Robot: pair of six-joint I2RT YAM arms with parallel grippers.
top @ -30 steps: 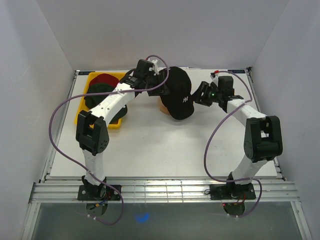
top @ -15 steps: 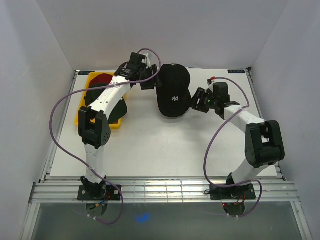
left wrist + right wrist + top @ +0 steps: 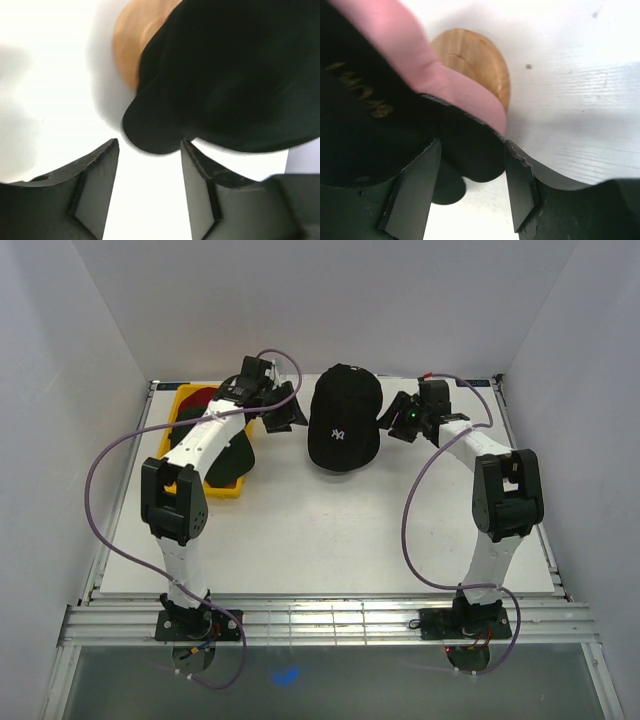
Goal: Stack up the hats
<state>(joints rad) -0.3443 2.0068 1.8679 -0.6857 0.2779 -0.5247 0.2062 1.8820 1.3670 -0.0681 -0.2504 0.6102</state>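
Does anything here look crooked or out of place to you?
Nothing stands out. The black cap sits on the wooden stand, and other caps lie in the yellow tray.

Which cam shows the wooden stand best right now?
Right wrist: the wooden stand shows round, grained and in focus, partly under the black cap. Left wrist catches only a blurred sliver. Top external: hidden beneath that cap.

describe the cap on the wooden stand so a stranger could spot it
On the white table, look at the middle of the far edge, right of the yellow tray. The black cap sits there over a wooden stand; the other caps lie in the tray, and only this one shows a white logo.
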